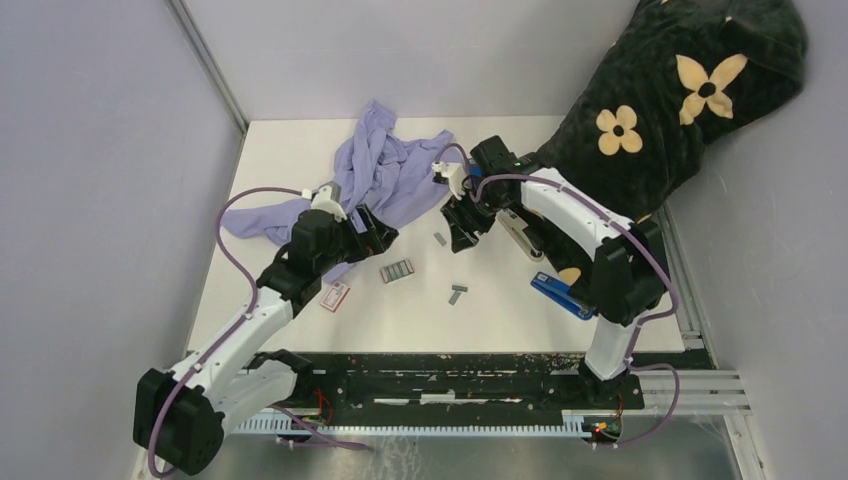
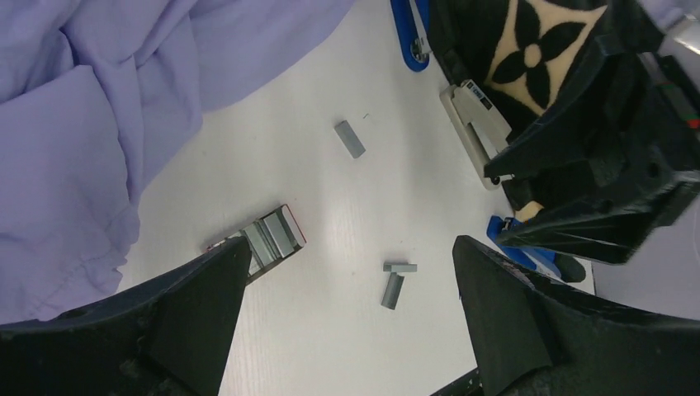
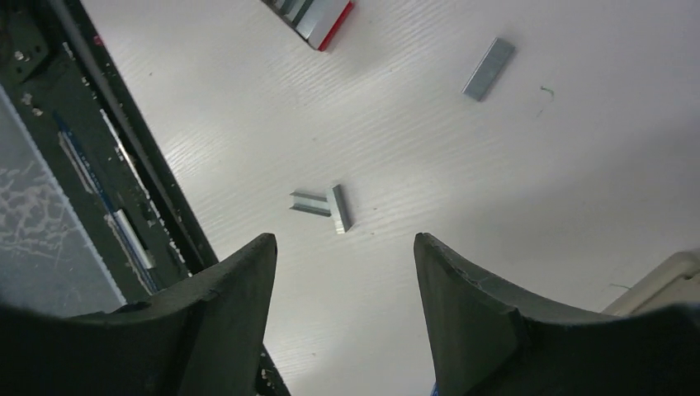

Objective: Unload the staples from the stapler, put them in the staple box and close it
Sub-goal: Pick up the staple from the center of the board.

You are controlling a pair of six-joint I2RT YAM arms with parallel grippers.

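A single silver-grey staple strip [image 1: 440, 238] lies on the white table, and two more strips [image 1: 458, 293] lie touching in an L. They also show in the left wrist view, the single strip [image 2: 350, 139] and the pair [image 2: 396, 280], and in the right wrist view, the pair [image 3: 324, 205] and the single strip [image 3: 489, 69]. A white stapler [image 1: 520, 236] lies beside my right arm; it also shows in the left wrist view [image 2: 473, 132]. My left gripper [image 1: 380, 236] [image 2: 348, 247] is open and empty above the table. My right gripper [image 1: 462, 238] [image 3: 343, 239] is open and empty, hovering near the white stapler.
An open box of staple strips [image 1: 396, 270] [image 2: 268, 238] and its red-and-white sleeve [image 1: 336, 296] lie centre-left. A blue stapler [image 1: 560, 295] lies at the right. A purple cloth [image 1: 385, 170] and a black flowered cushion [image 1: 660, 110] lie at the back.
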